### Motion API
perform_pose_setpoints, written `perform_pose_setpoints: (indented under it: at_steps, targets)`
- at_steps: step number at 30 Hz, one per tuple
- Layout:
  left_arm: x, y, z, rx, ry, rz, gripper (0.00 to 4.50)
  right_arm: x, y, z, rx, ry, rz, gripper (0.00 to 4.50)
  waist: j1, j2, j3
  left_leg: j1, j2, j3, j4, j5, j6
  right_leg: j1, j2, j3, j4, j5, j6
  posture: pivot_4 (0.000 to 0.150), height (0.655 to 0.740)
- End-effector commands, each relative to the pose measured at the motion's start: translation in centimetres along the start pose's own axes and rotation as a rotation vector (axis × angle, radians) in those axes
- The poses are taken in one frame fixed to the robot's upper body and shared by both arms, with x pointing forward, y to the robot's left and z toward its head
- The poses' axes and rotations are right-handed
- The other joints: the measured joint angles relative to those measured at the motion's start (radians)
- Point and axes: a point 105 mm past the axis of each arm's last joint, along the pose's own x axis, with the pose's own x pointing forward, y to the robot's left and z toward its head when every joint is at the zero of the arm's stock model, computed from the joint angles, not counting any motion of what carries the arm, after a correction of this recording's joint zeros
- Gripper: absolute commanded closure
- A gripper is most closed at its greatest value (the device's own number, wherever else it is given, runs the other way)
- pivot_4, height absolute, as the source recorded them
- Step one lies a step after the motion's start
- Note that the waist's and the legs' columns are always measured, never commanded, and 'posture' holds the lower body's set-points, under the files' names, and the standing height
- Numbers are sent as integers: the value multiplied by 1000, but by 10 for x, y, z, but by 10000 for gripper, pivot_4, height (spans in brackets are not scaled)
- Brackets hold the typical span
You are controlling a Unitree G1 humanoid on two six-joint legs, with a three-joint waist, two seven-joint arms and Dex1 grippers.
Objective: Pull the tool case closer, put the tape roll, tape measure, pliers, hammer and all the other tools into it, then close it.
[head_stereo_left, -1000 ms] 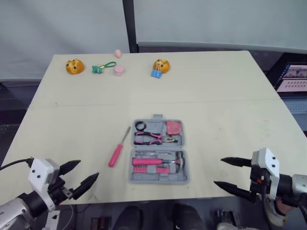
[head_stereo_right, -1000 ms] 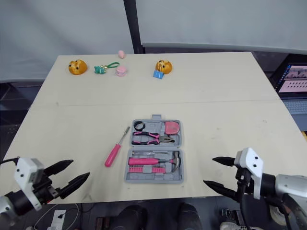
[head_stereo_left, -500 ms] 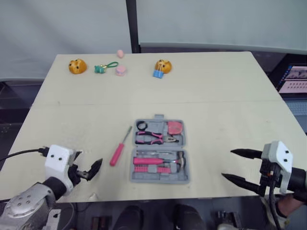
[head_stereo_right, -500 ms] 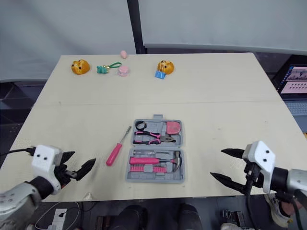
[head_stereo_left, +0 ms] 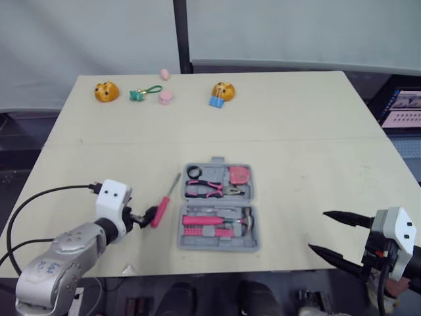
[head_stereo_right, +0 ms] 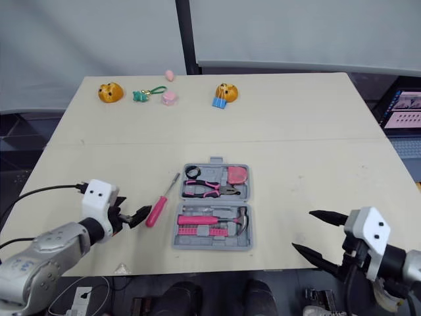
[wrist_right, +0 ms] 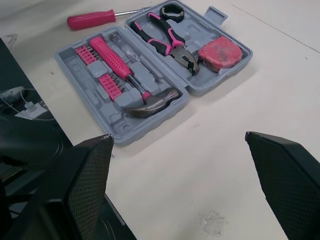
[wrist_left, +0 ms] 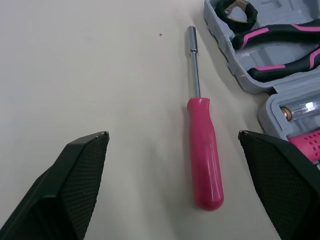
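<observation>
The left claw (wrist_left: 172,133) is spread wide, with the pink screwdriver (wrist_left: 204,162) lying just ahead between its fingers. Just beyond the screwdriver sits the open tool case (head_stereo_left: 217,246), holding pliers (head_stereo_left: 210,191) and hammer (head_stereo_left: 223,220). The right claw (head_stereo_left: 318,231), also wide, hangs well apart from the case.

Lab/test rm, plain table (head_stereo_left: 296,131), grey screens (head_stereo_left: 296,29) behind, monitor (head_stereo_left: 401,108) at side

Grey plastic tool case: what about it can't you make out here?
Left wrist view: the grey plastic tool case runs off the picture's edge, most compartments cut off; the black tape roll is clipped too.
Eye views: single bits in the pink bit rack are too small to count.
Eye views: the case's grey latch tab is too small to judge.
</observation>
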Motion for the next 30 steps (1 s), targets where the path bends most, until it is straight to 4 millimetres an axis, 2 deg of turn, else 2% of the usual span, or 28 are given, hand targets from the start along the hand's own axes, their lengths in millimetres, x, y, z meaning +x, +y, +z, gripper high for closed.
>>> perform_pose_setpoints:
  at_steps: [1, 16, 30]
  targets:
    - [4, -3, 3, 7, 9, 24, 0, 1, 1, 12, -45, -31, -3, 423, 0, 0, 0, 0, 0, 0, 0, 0, 0, 0, 0, 0, 1, 0, 0, 1500, 7121]
    - [42, -24, 5, 9, 72, 1, 0, 0, -3, 16, -56, -17, -53, 423, 7, 0, 0, 0, -1, 0, 0, 2, 0, 0, 0, 0, 1, 0, 0, 1500, 7121]
    - [59, -30, -9, -1, 141, -6, 0, -5, -1, 16, -50, -7, -82, 423, 8, -1, 0, -1, -6, -1, 0, 2, 0, -1, 0, 0, 2, 0, 1, 1500, 7121]
